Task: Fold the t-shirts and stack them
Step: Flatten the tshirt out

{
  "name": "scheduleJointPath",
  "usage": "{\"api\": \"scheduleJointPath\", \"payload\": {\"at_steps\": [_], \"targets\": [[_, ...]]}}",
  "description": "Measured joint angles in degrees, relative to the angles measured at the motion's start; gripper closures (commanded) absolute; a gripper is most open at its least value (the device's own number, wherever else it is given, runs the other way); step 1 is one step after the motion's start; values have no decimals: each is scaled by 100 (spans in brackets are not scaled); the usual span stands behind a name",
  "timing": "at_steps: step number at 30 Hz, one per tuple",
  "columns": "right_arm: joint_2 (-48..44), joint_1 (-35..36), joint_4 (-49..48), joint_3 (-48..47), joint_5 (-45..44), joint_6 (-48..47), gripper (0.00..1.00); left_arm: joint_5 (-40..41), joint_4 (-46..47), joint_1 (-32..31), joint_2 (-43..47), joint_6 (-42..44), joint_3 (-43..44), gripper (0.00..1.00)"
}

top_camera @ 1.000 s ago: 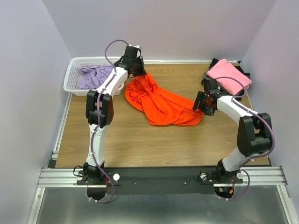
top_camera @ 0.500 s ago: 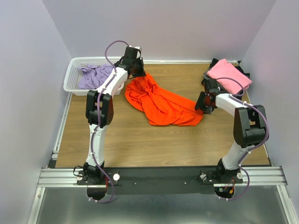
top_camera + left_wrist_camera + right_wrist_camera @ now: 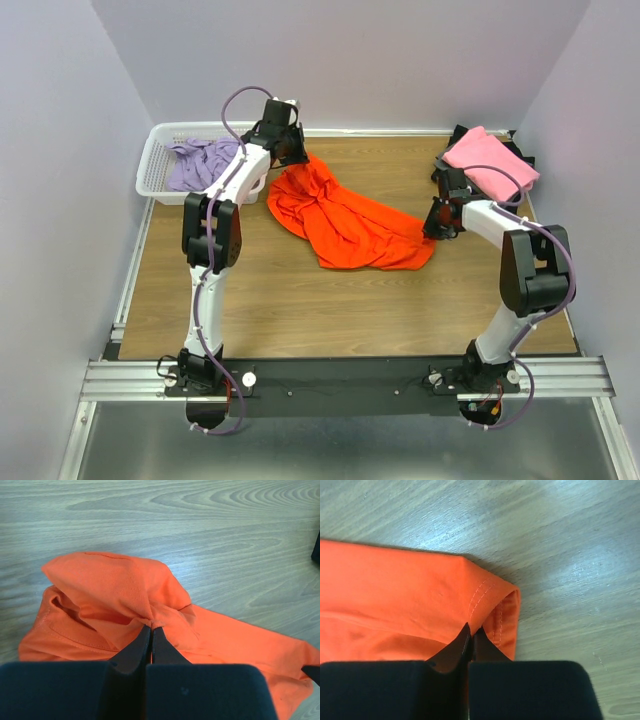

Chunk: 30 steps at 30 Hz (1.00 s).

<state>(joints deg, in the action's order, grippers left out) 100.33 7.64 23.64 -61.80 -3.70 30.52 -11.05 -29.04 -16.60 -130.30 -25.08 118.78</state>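
Both arms pinch the orange t-shirt (image 3: 345,225); the right arm has just tucked in at the hem. This looks like the spread-out step before folding.
Over the last second the right gripper dips a little and closes on the hem; the left arm and the shirt barely change, and the shirt is still crumpled mid-counter (image 3: 300,290). Left fingers (image 3: 150,635) are closed tight on a bunched fold at the shirt's far-left end, beside the basket (image 3: 150,180). Right fingers (image 3: 470,636) are closed on the stitched hem corner at its right end. Pink t-shirt (image 3: 490,162) is far right and the lavender t-shirt (image 3: 200,160) is in the basket. Folding looks barely started.
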Motion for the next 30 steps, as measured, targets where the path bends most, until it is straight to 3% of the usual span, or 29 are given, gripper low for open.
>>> {"api": "scheduleJointPath", "payload": {"at_steps": [14,19,30], "targets": [[-116,-61,645,-551,-37,4,97,-7,-157,76,164,4,0,100],[-140,-92,949,-1010,-35,-13,97,-39,-195,160,382,7,0,90],[-131,-92,1180,-1003,37,17,97,-203,-63,208,472,46,-758,85]]}}
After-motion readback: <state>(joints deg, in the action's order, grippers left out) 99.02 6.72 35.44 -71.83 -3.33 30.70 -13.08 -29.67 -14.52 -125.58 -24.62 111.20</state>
